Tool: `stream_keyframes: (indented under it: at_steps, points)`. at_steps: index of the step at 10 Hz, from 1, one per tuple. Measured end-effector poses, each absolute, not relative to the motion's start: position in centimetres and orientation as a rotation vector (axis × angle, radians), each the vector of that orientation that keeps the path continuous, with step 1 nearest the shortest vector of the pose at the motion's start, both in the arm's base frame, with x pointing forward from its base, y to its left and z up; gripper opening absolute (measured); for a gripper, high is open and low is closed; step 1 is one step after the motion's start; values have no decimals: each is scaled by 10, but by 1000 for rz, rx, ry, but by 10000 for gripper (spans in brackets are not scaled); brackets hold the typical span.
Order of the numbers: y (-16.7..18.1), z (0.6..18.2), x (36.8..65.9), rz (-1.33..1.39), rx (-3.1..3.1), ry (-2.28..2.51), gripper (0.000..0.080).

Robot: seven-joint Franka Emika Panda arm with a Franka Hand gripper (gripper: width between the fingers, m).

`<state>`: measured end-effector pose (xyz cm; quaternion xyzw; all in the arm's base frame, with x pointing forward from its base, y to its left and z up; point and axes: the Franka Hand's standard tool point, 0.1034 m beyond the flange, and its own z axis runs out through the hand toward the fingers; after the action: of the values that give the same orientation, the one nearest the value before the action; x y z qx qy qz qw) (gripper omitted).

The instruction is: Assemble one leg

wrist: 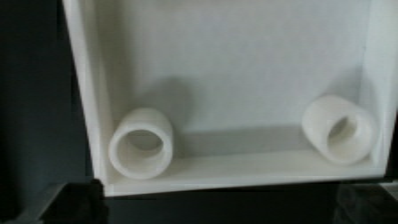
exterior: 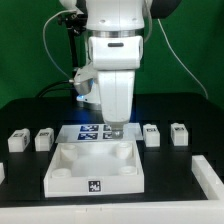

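Panda arm's two-finger gripper [exterior: 115,127] hangs low at the far rim of the large flat white square plate [exterior: 95,170]; it stands open. The nearest small white block-shaped leg [exterior: 151,134] sits on the table, seemingly ungrasped, toward the exterior view's right.

place: robotics lab | cues: marker board [exterior: 90,132], green backdrop [exterior: 25,50], black table [exterior: 25,178]

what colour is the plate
The plate is white, with a black-and-white tag on its front wall; best in the exterior view.
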<state>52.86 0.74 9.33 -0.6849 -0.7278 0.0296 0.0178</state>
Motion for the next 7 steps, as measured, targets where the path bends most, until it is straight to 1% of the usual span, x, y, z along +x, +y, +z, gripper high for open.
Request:
stream_keyframes:
  at_steps: [1, 2, 3, 4, 7]
  points:
    - [4, 93, 527, 93, -2016, -2357, 650]
    - [-12, 87, 504, 91, -1981, -2392, 650]
    - [-29, 78, 477, 120, -2002, -2345, 650]
    - [-38, 67, 466, 144, -2010, -2307, 650]
    - [-55, 36, 445, 163, -2034, -2232, 650]
